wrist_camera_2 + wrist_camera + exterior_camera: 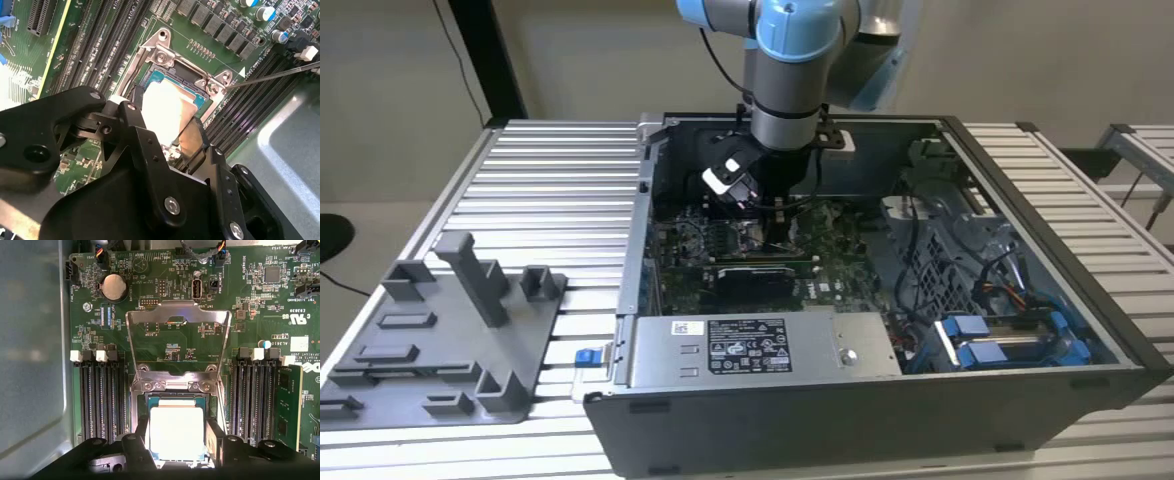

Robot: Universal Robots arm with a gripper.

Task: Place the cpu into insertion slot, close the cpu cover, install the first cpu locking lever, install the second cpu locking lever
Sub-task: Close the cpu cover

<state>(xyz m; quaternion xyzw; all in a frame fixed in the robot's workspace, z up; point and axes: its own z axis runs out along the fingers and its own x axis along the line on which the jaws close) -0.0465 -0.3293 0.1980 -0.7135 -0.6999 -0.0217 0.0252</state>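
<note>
The fingers (215,440) clamp two opposite edges of the cpu (176,430), which lies flat in the insertion slot (174,386) (its silver top glares). Just beyond it the cpu cover (150,315) is hinged open, and a thin locking lever (280,74) juts out beside the slot. Black memory slots (100,400) flank it on both sides. In the exterior view the gripper (778,235) reaches down inside the computer case (854,410), which sits on the slatted desk (547,180) beside a grey fixture (440,340).

Inspection count: one chip (176,432), one hinged metal frame (150,311), one coin battery (113,287), one robot arm (787,70), one computer case (854,430), one power-supply box (761,345), one grey rack (440,330).
</note>
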